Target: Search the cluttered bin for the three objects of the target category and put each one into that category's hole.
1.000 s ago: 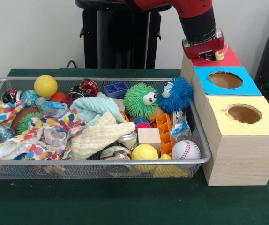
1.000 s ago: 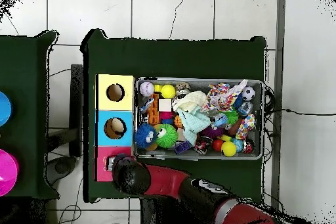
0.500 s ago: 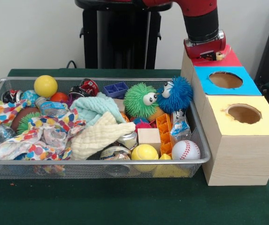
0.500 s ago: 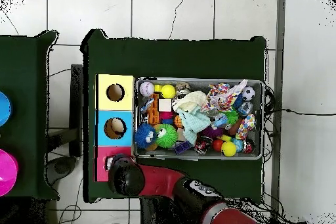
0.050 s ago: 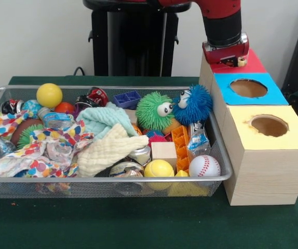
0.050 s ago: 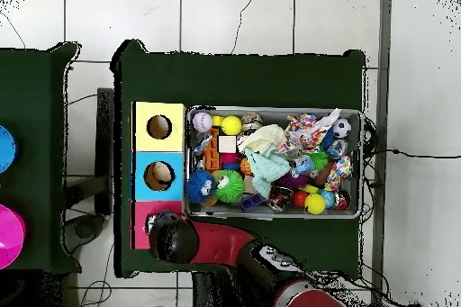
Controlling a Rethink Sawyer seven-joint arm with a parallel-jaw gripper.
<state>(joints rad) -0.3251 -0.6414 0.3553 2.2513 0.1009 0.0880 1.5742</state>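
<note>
Bin (image 5: 107, 179): wire mesh basket on the green table (image 5: 138, 228), packed with toys, balls, cloths and small containers.
Target category: not shown by the frames; cannot tell which three objects are wanted.
Boxes: three in a row just right of the bin; yellow box (image 5: 273, 155) nearest, blue box (image 5: 250, 88) behind it, red box (image 5: 242, 65) farthest. Yellow and blue holes show open; the red hole is hidden under the arm.
Gripper (image 5: 235, 61): sits low over the red box, at or in its hole. Fingers are hidden by the wrist in both views, so cannot tell whether they are spread, pressed together or holding anything.
Step in hand (judgement): looks like a drop-off at the red hole.
Doing it well: keep the wrist centred over the hole and let go only once the object is below the rim, so it does not catch on the edge and roll onto the table; then lift straight up before swinging left toward the bin, to clear the box top.
Bin contents near the boxes: baseball (image 5: 205, 166) in the near right corner, yellow ball (image 5: 159, 168) beside it, blue fuzzy toy (image 5: 194, 104) and green fuzzy toy (image 5: 154, 110) farther back.
Risk: cloths (image 5: 107, 148) cover much of the middle, so remaining targets may be buried.
</note>
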